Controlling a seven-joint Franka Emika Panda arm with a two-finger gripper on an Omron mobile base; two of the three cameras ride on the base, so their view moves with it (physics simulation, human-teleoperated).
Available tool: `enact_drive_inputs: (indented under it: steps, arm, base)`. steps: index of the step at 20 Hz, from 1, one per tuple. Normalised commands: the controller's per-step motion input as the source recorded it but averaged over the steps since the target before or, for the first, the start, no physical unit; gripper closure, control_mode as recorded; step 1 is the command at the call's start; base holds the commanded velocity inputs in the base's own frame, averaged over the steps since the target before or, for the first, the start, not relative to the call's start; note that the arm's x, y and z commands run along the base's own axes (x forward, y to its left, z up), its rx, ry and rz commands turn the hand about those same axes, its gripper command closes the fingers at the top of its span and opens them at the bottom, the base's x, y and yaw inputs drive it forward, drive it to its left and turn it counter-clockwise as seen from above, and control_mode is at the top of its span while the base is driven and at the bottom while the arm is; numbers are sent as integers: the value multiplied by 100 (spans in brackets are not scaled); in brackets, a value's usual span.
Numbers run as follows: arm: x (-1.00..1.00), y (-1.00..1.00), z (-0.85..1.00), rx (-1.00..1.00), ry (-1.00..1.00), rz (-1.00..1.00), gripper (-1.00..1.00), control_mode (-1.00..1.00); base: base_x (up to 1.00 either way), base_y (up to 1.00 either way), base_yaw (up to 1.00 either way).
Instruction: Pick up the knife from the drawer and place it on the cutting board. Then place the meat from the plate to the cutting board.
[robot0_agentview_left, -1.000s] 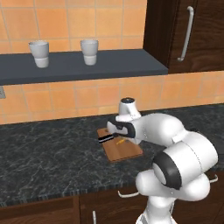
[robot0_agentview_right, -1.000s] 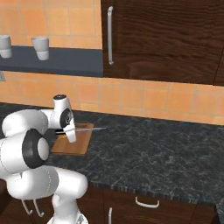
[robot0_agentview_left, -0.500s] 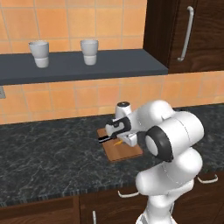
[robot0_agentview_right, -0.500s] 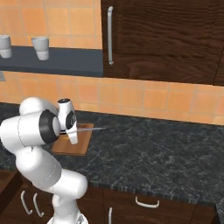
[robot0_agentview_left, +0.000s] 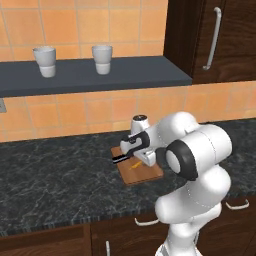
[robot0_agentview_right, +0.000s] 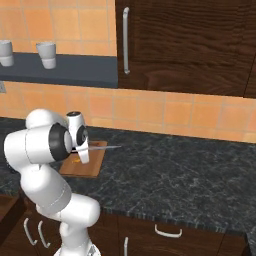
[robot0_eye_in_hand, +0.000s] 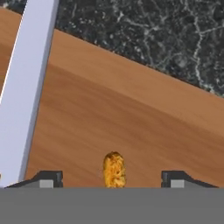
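2 spread fingertips (robot0_eye_in_hand: 50, 178) of the open gripper (robot0_eye_in_hand: 112, 179) either side of meat (robot0_eye_in_hand: 114, 169) on cutting board (robot0_eye_in_hand: 131, 118).

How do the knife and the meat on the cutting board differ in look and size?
The knife shows a long, flat, pale silver blade; the meat is a small rounded orange-tan lump. The knife's blade reaches past the cutting board, while the meat sits well inside it, between the open tool's tips. Both lie over the board.
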Motion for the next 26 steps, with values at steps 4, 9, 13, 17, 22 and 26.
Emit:
enact_drive_inputs:
  steps: [4, 9, 13, 17, 22, 26]
  arm:
    - [-46, 0, 58, 0, -7, 17, -100, -100]
    - [-88, 9, 54, -3, -16, 27, -100, -100]
    - [-100, 0, 42, 0, -23, 28, -100, -100]
    - [-58, -5, 66, 0, -5, 31, -100, -100]
    - [-4, -38, 40, -10, -3, 45, -100, -100]
    - [0, -30, 20, -30, -25, 37, -100, -100]
  base:
    - [0, 0, 0]
    - [0, 0, 0]
    - [0, 0, 0]
    - [0, 0, 0]
    - [0, 0, 0]
    - [0, 0, 0]
